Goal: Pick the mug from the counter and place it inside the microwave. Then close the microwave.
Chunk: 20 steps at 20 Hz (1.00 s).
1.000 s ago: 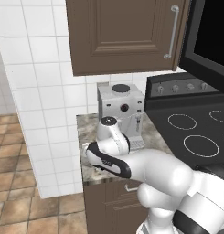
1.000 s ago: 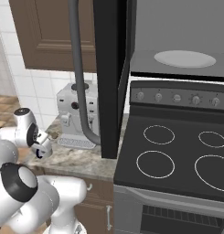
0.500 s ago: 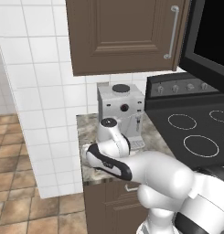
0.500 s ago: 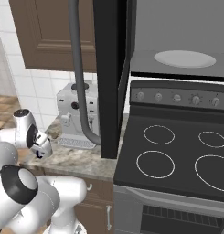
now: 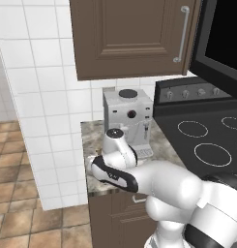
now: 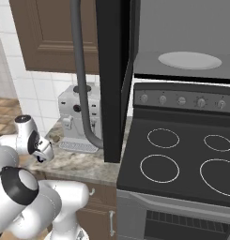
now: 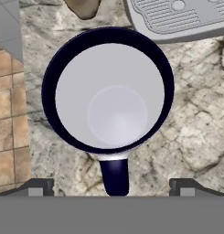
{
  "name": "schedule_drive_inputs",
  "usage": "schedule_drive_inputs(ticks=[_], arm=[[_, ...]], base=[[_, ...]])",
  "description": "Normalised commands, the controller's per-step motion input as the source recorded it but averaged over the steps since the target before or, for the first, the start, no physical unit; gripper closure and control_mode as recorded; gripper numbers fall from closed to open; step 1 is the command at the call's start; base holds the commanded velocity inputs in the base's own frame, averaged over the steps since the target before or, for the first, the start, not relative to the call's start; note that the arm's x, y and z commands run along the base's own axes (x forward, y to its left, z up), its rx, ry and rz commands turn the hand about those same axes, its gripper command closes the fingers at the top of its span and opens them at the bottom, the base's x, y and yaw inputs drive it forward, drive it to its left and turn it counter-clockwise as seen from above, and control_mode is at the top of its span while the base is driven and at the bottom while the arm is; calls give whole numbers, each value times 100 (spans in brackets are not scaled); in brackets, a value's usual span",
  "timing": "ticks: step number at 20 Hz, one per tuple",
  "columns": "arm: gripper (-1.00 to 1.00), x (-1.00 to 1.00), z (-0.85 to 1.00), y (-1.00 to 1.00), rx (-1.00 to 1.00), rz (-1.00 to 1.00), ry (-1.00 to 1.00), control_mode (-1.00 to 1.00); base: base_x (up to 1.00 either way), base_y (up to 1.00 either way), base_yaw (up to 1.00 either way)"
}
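From the hand view we look straight down into the mug (image 7: 109,93), upright on the counter (image 7: 191,123), handle at six o'clock between our wide-open, empty gripper (image 7: 112,187) tips; the coffee machine (image 5: 127,118) tray lies at one o'clock; in the base views, stovetop (image 6: 182,164), open microwave (image 6: 182,61), tiled wall (image 5: 37,87).

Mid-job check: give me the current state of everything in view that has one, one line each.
mug: upright on the counter, empty, not gripped, handle toward the hand camera.
gripper: open, fingertips either side of the mug handle, above the mug.
microwave: door swung open, white turntable bare.
coffee machine: standing on the counter, drip tray beside the mug.
upper cabinet: door closed.
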Motion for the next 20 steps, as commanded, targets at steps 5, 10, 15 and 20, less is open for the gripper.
schedule_drive_inputs(ticks=[5, 10, 15, 20], arm=[[-100, 0, -5, -1, 0, 0, 0, -100], [-100, 0, 0, -7, 0, 0, 0, -100], [-100, 1, 0, -11, 0, 0, 0, -100], [-100, 0, 0, -2, 0, 0, 0, -100]], base=[[0, 0, 0], [0, 0, 0], [0, 0, 0], [0, 0, 0]])
